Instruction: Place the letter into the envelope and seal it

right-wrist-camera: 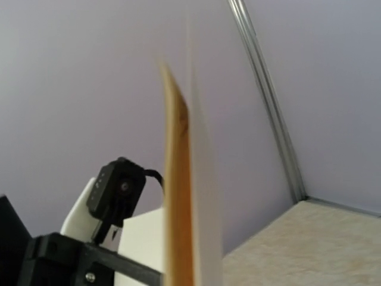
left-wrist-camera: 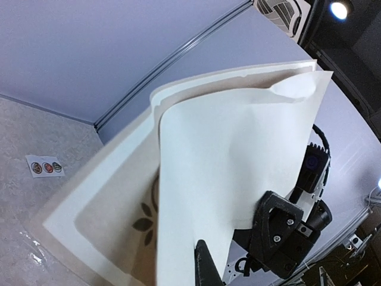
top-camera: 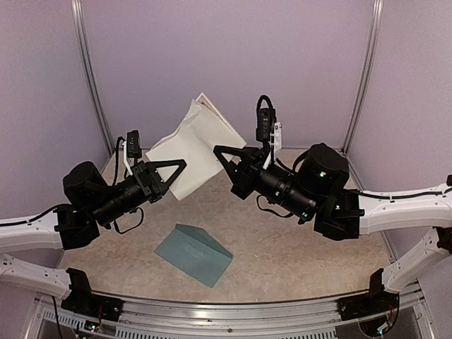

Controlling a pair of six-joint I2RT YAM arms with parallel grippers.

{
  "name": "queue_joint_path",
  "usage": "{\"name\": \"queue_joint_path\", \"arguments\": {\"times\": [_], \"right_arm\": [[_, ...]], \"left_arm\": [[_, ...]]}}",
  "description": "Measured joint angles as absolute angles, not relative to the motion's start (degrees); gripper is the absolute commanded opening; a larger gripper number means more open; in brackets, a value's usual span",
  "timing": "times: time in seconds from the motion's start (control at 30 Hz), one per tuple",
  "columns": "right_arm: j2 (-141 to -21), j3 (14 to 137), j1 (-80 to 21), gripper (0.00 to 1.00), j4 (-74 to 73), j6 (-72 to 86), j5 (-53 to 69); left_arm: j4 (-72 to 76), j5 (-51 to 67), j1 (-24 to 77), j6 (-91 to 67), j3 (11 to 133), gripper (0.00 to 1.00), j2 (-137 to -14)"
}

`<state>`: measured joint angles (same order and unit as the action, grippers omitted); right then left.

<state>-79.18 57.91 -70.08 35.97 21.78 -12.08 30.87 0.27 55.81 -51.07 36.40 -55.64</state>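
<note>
The letter (top-camera: 192, 145) hangs in the air over the back of the table, folded over on itself with its plain white back outward. My left gripper (top-camera: 179, 167) is shut on the letter's lower left edge, and my right gripper (top-camera: 219, 151) is shut on its right edge. The left wrist view shows the curled letter (left-wrist-camera: 238, 155), a dark leaf ornament on its inner side, and one dark finger (left-wrist-camera: 205, 265) pressed against the paper. From the right wrist the letter (right-wrist-camera: 184, 196) shows edge-on. The teal envelope (top-camera: 194, 254) lies flat on the table in front, untouched.
A white strip of round stickers (left-wrist-camera: 46, 167) lies on the table near the back wall. Lilac walls with metal corner posts (top-camera: 90, 78) enclose the speckled tabletop (top-camera: 296, 247). The two arms meet close together over the middle.
</note>
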Motion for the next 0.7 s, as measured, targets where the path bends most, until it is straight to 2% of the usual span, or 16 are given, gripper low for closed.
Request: {"name": "queue_joint_path", "arguments": {"times": [0.43, 0.67, 0.7], "right_arm": [[-87.2, 67.5, -76.4, 0.00, 25.5, 8.5, -21.5], [-87.8, 68.3, -77.1, 0.00, 21.5, 8.8, -26.5], [-87.3, 67.9, -77.1, 0.00, 21.3, 9.3, -27.1]], "left_arm": [[27.3, -3.4, 55.3, -53.8, 36.8, 0.00, -55.6], [25.2, -3.3, 55.5, -54.3, 36.8, 0.00, -54.3], [24.3, -3.4, 55.5, -54.3, 36.7, 0.07, -53.9]]}}
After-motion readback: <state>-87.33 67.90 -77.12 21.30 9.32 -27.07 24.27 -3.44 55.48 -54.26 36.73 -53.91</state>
